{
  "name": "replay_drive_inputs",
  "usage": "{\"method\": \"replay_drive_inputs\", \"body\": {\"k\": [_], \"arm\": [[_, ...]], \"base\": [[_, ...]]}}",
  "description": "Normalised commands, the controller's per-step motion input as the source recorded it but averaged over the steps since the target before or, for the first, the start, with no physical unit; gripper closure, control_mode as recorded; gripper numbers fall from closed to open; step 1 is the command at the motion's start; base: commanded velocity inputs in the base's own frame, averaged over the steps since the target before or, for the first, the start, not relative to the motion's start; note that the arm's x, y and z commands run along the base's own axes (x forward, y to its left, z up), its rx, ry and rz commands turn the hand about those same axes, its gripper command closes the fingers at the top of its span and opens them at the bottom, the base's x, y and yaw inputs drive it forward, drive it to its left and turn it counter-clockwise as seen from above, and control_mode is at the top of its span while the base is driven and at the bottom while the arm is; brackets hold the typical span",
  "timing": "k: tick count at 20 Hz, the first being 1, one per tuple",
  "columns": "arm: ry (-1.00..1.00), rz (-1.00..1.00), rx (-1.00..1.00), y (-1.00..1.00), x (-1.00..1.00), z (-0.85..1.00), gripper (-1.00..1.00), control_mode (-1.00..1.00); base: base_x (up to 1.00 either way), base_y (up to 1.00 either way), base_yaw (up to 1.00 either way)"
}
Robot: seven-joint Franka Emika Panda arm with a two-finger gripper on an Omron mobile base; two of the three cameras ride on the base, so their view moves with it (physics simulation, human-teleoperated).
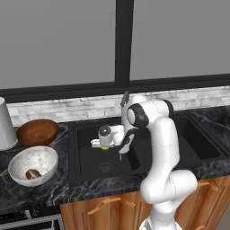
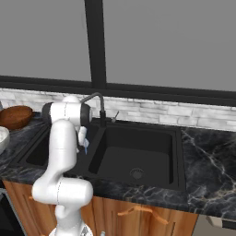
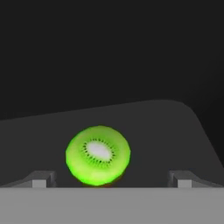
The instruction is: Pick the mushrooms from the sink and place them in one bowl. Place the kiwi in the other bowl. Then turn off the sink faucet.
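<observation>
The bright green kiwi (image 3: 98, 155) lies on the floor of the black sink's (image 1: 85, 168) left basin. My gripper (image 3: 113, 181) is open just above it, with one fingertip (image 3: 41, 179) on each side, well apart from the fruit. From the left base view the gripper (image 1: 103, 146) hangs low in the basin over the kiwi (image 1: 105, 148). One tan-brown mushroom (image 1: 32, 174) rests inside the white speckled bowl (image 1: 45, 155). The brown wooden bowl (image 1: 37, 131) behind it holds nothing. The dark faucet (image 2: 99, 108) stands behind the divider, and a thin blue streak of water (image 2: 85, 147) falls below its spout.
A white cylinder (image 1: 4, 123) stands at the far left of the dark marble counter (image 2: 207, 161). The faucet's thin lever (image 2: 115, 116) sticks out to the right of its base. A pale brick backsplash (image 2: 161, 115) and a window run behind the sink.
</observation>
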Motion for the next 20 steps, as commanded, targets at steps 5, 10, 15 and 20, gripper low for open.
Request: {"method": "replay_drive_inputs", "body": {"k": [5, 10, 15, 20], "arm": [[0.02, 0.00, -0.01, 0.08, 0.20, -0.12, -1.00, -1.00], [0.00, 0.00, 0.00, 0.08, 0.03, -0.15, -1.00, -1.00], [0.00, 0.00, 0.00, 0.02, 0.00, -0.16, -1.00, -1.00], [0.00, 0.00, 0.00, 0.00, 0.00, -0.19, -1.00, -1.00]], "base": [[0.00, 0.00, 0.00], [0.00, 0.00, 0.00], [0.00, 0.00, 0.00], [0.00, 0.00, 0.00]]}}
